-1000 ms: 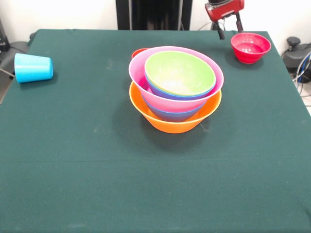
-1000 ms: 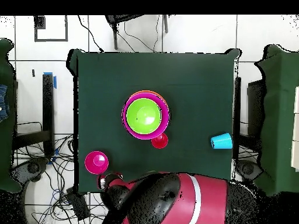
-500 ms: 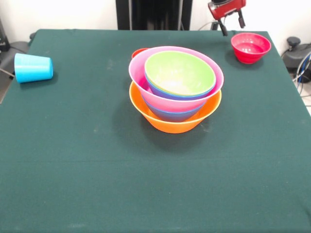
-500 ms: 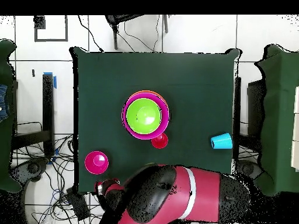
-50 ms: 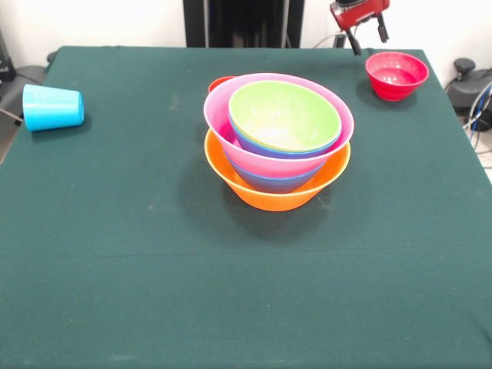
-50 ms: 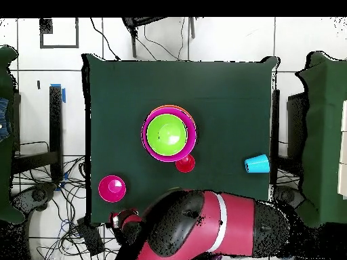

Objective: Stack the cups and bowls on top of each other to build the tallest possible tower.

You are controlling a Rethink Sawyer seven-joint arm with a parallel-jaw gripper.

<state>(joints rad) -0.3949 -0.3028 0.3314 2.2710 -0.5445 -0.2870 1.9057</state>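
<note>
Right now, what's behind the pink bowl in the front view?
A red cup peeks out behind the pink bowl; only its rim edge shows there. The overhead view shows it beside the stack.

In the front view, the robot's red-bodied gripper with black fingers (image 5: 366,36) has drifted a little to the right since a second ago. It then hung low just beside the small glossy red plastic bowl (image 5: 397,74); now it still hangs low, close to that bowl. Most of this drift came in the first half second. In the overhead view, the red and black arm (image 6: 203,227) has swung leftward, and its bulk now spreads wider across the tabletop's near edge.
</note>
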